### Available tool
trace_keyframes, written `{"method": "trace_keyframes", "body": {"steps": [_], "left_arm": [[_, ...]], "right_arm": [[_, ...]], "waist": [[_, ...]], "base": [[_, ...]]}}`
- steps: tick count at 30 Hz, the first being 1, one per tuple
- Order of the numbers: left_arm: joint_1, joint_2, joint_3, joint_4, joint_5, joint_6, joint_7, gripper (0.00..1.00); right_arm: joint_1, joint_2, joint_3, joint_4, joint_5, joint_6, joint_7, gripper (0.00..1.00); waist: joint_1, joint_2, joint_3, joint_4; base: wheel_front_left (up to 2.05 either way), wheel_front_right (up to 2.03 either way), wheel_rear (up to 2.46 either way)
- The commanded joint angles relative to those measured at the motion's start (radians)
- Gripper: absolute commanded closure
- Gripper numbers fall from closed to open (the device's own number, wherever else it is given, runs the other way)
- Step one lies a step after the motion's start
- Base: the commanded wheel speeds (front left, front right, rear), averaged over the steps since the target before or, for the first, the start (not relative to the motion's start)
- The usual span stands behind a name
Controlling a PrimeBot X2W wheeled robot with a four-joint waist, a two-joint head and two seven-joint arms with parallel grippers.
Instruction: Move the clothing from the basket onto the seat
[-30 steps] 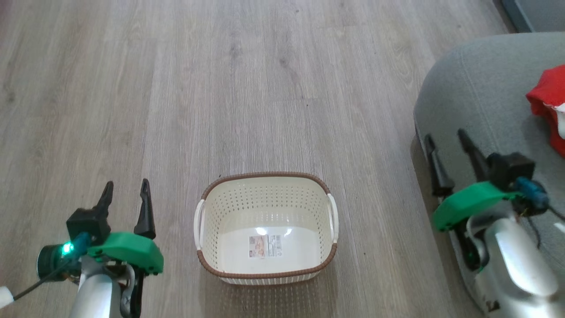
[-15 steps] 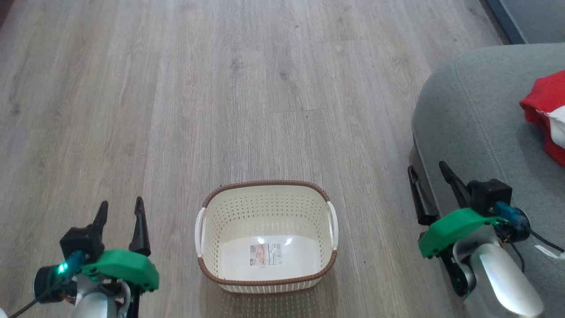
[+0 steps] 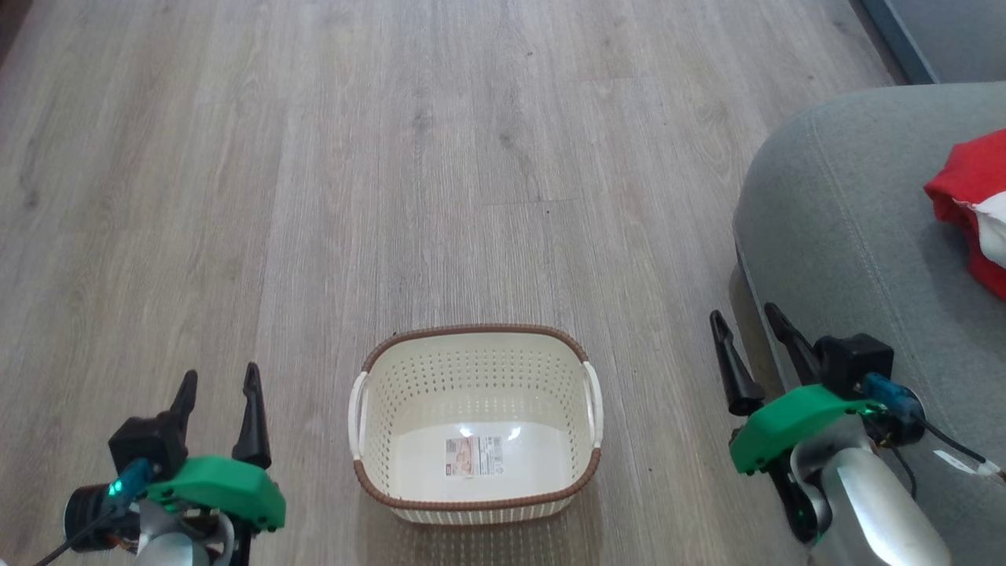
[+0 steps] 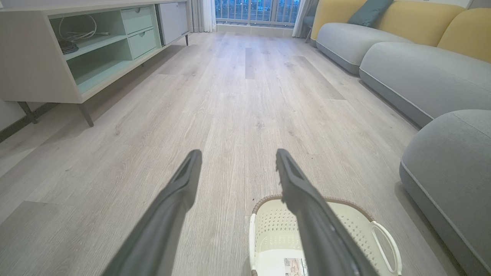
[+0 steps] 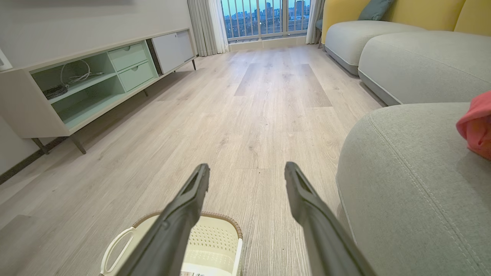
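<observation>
- clothing (image 3: 971,196): red bundle lying on the seat (image 3: 833,236), at the right edge of the head view; a white patch shows on it. Right wrist view has it too (image 5: 475,126), on the seat top, well apart from the rounded near corner.
- basket (image 3: 471,369): on the floor (image 3: 393,157) in front of the robot, upright, nothing in it but the label (image 3: 472,456) on its bottom. Not touching the seat.
- left claw (image 3: 220,373): wide open, holding nothing, over the floor left of the basket, apart from its handle.
- right claw (image 3: 745,313): wide open, holding nothing, just beside the seat's near side, between basket and seat.
- judgement: the transfer looks done; the step in hand is pulling clear and parking the arms.
- doing it well: keep both claws spread and empty, back the right arm off along the gap so its fingers don't rake the seat's side or seam.
- keep the left arm outside the basket rim; a nudge would slide it, it looks light.
- hedge: the clothing is cut by the frame edge, so I can't tell whether all of it rests on the seat or some hangs off the far side; worth a look with the head before calling it finished.
- no regrasp needed unless that check shows fabric hanging off.
</observation>
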Motion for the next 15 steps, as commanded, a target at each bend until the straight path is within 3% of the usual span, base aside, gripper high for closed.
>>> {"method": "trace_keyframes", "body": {"steps": [1, 13, 14, 15], "left_arm": [[-0.028, 0.007, 0.033, -0.033, 0.009, -0.004, -0.010, 0.00], [-0.032, 0.006, 0.033, -0.023, -0.001, -0.015, -0.010, 0.00], [0.000, -0.002, 0.003, 0.008, -0.001, -0.014, 0.000, 1.00], [0.000, -0.003, 0.002, 0.019, -0.002, -0.015, 0.003, 1.00]], "right_arm": [[-0.022, 0.005, 0.021, -0.029, -0.004, 0.000, -0.009, 0.00], [-0.022, 0.012, 0.006, -0.028, -0.011, 0.000, -0.009, 0.00], [0.000, 0.002, -0.011, 0.000, 0.000, 0.000, 0.000, 1.00], [0.001, 0.002, -0.010, 0.011, 0.000, 0.000, 0.001, 1.00]], "waist": [[0.0000, -0.0001, 0.001, 0.000], [0.0000, -0.0001, 0.007, -0.001], [0.0000, -0.0001, 0.007, -0.001], [0.0001, -0.0001, 0.007, -0.001]], "base": [[0.00, 0.00, 0.00], [0.00, 0.00, 0.00], [0.00, 0.00, 0.00], [0.00, 0.00, 0.00]]}}
